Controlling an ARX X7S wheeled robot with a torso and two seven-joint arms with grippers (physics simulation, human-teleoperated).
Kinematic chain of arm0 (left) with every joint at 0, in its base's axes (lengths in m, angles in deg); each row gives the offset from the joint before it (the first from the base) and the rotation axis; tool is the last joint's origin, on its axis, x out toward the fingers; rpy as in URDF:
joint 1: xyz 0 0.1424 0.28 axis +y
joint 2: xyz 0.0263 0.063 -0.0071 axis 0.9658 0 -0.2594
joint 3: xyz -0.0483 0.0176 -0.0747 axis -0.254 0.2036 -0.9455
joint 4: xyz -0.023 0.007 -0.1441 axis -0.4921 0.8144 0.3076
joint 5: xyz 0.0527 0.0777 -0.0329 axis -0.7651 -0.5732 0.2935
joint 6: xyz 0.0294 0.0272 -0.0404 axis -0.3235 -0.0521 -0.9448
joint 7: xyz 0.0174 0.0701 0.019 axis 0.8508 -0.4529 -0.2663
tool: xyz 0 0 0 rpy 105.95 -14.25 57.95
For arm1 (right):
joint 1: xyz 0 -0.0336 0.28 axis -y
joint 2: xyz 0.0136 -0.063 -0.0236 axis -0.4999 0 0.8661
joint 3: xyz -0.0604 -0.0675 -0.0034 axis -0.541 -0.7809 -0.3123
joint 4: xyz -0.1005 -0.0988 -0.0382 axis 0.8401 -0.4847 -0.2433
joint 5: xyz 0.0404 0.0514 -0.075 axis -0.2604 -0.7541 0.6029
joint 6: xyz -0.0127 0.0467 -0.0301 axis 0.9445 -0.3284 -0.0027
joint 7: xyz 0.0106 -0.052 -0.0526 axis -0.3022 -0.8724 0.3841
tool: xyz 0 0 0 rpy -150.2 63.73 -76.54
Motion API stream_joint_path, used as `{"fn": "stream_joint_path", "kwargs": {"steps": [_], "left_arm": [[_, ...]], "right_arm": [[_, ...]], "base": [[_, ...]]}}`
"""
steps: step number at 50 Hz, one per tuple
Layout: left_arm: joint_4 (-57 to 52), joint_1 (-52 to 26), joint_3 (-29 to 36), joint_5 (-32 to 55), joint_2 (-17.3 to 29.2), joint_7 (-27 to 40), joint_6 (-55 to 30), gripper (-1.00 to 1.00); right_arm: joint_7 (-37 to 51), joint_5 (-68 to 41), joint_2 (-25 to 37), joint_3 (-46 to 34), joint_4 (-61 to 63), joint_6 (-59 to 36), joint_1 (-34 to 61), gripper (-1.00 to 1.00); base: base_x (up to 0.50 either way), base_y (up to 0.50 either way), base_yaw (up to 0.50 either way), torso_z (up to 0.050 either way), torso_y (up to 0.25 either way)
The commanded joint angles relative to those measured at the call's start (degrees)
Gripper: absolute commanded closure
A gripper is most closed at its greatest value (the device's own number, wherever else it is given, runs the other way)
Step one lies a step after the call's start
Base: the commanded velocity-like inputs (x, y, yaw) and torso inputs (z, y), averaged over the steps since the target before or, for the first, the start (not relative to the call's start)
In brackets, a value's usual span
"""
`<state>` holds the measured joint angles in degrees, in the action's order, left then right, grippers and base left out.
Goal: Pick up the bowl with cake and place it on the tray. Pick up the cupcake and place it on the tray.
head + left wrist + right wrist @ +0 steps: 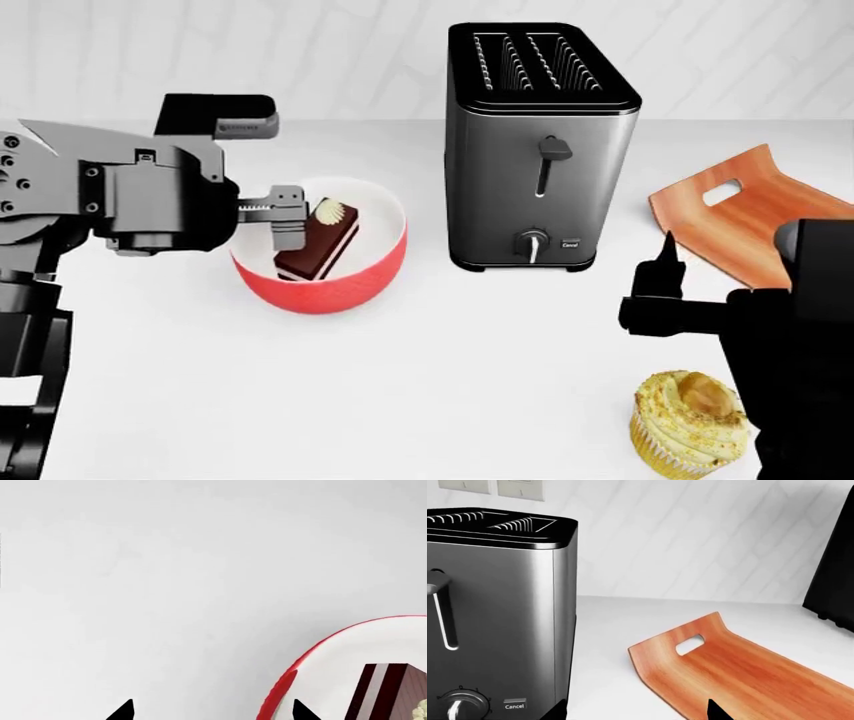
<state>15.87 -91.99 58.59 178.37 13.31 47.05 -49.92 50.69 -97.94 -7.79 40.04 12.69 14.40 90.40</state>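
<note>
Two fingers of the left gripper stand spread astride the near rim of the bowl with cake, gripping nothing; bowl sits at nine o'clock from the toaster

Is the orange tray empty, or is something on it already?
As far as it shows, empty: the tray shows bare wood. The bowl with cake and the cupcake sit on the counter.

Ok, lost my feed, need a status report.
Left pincer open astride rim of red bowl with chocolate cake slice. Right pincer empty, state unclear. Orange wooden tray bare right of steel toaster.
</note>
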Motion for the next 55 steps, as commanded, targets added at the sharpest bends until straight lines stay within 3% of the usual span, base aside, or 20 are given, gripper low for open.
{"fn": "stream_joint_path", "kwargs": {"steps": [1,5,6,23,32,55], "left_arm": [[-0.2,2.1,1.9,4.8,0.6,3.1,-1.5,-1.00],[-0.7,2.3,2.1,5.2,0.9,3.1,-1.6,-1.00],[-0.9,2.5,2.1,5.4,0.9,3.2,-1.6,1.00],[-4.8,2.0,2.7,3.4,1.4,-2.5,-1.2,1.00],[-9.2,1.0,-1.0,4.4,0.8,-7.1,2.3,1.00],[-18.6,-1.9,-5.9,13.2,4.5,-2.0,5.1,1.00]], "right_arm": [[-0.3,0.5,0.1,0.0,0.0,0.5,-0.5,-1.00],[-0.4,0.7,0.1,-0.1,0.0,0.7,-0.7,-1.00],[-0.4,0.7,0.1,-0.1,0.0,0.7,-0.7,-1.00],[-1.1,2.1,-0.1,-0.8,-0.1,1.3,-1.4,-1.00],[-1.5,2.8,-0.2,-0.9,-0.1,1.8,-2.2,-1.00],[1.5,-2.1,1.8,1.0,1.1,2.3,-1.2,-1.00]], "base": [[0.00,0.00,0.00,0.000,0.000],[0.00,0.00,0.00,0.000,0.000],[0.00,0.00,0.00,0.000,0.000],[0.00,0.00,0.00,-0.001,0.000],[0.00,0.00,0.00,0.000,0.000],[0.00,0.00,0.00,0.000,0.000]]}}
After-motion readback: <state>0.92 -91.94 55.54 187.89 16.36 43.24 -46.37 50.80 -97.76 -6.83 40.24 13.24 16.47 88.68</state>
